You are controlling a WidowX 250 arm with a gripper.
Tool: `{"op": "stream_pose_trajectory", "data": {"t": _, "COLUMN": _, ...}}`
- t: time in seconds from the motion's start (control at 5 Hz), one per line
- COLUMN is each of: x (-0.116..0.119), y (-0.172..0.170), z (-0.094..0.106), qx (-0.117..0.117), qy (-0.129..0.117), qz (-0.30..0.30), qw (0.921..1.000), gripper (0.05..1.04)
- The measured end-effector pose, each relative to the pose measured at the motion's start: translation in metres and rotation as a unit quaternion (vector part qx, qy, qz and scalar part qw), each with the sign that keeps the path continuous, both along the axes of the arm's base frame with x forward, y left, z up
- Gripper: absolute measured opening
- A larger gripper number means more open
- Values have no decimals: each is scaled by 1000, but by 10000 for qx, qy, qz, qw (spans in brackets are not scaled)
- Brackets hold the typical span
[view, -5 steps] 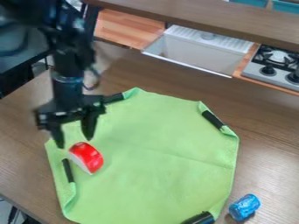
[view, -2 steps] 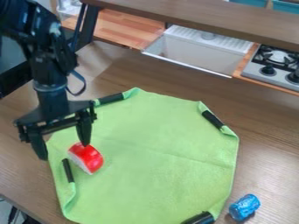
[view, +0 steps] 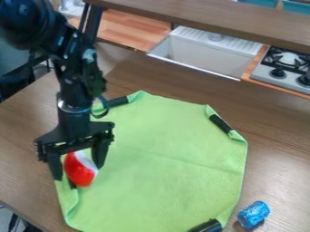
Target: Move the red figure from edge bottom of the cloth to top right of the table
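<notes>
The gripper (view: 77,171) hangs at the left of the view, open, with one finger on each side of the red figure (view: 79,174). This figure is a rounded red piece with a white face turned to the upper right. It lies near the lower left edge of the green cloth (view: 163,158), over part of a black clip. How firmly the fingers touch it I cannot tell. The cloth is spread on the brown wooden table (view: 278,149).
Black clips hold the folded cloth corners, one at the upper right (view: 220,123) and one at the bottom (view: 207,225). A blue crumpled cylinder (view: 253,214) lies right of the cloth. Beyond the table are a white sink (view: 205,52) and a stove (view: 288,68).
The gripper has shifted right and down, placing its fingers around the red figure. The figure has turned and moved slightly left and down, its white face now at the upper right.
</notes>
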State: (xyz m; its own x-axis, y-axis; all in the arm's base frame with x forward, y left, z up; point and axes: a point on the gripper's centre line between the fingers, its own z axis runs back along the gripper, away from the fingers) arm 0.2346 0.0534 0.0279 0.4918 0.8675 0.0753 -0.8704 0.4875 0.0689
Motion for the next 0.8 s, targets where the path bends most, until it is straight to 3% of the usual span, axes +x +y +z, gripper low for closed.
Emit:
{"op": "stream_pose_trajectory", "data": {"t": 0.2, "x": 3, "y": -3, "z": -5, "qx": 18, "qy": 135, "qz": 11, "qw": 9999, "gripper": 970}}
{"op": "stream_pose_trajectory", "data": {"t": 0.4, "x": 4, "y": -4, "z": -7, "qx": -15, "qy": 201, "qz": 34, "qw": 9998, "gripper": 700}}
{"op": "stream_pose_trajectory", "data": {"t": 0.6, "x": 3, "y": -4, "z": -7, "qx": -53, "qy": 227, "qz": -1, "qw": 9997, "gripper": 564}}
{"op": "stream_pose_trajectory", "data": {"t": 0.8, "x": 2, "y": -4, "z": -7, "qx": -60, "qy": 258, "qz": 8, "qw": 9996, "gripper": 563}}
